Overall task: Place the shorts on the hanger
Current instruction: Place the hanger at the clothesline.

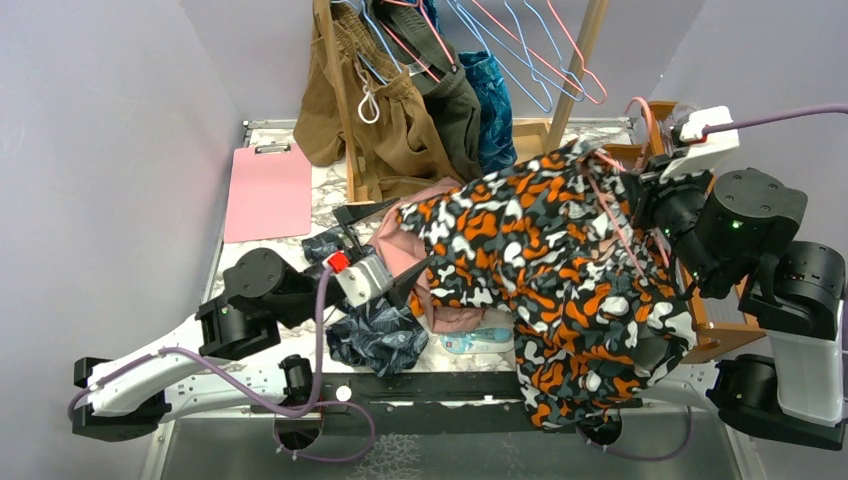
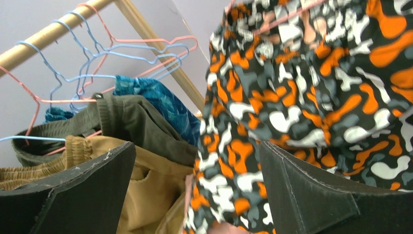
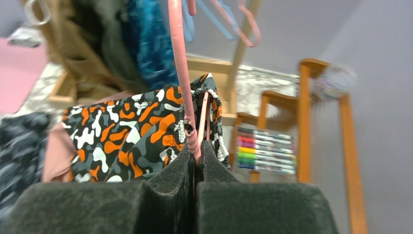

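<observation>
Top, left-wrist and right-wrist views. Nearest the arm bases, the lower hem of the shorts [image 1: 570, 380] hangs over the near edge of the desk [image 1: 325, 200]. The left pincer [image 1: 408, 240] has its fingers [image 2: 87, 185] spread wide and holds nothing. The printed edge of the shorts lies just ahead of its gap, dusty-pink shorts [image 1: 455, 318] just beneath it, and navy leaf-print shorts [image 1: 375, 335] on its near side. The right pincer [image 3: 196, 152] is closed tight on the pink wire of the hanger [image 3: 178, 63]. The shorts drape from that wire, spreading down and leftward from this pincer toward the left one. Beyond both pincers stands a wooden rack [image 1: 590, 50] carrying brown garments [image 1: 395, 130]. A pink clipboard [image 1: 268, 190] lies to the far left of the left pincer.
</observation>
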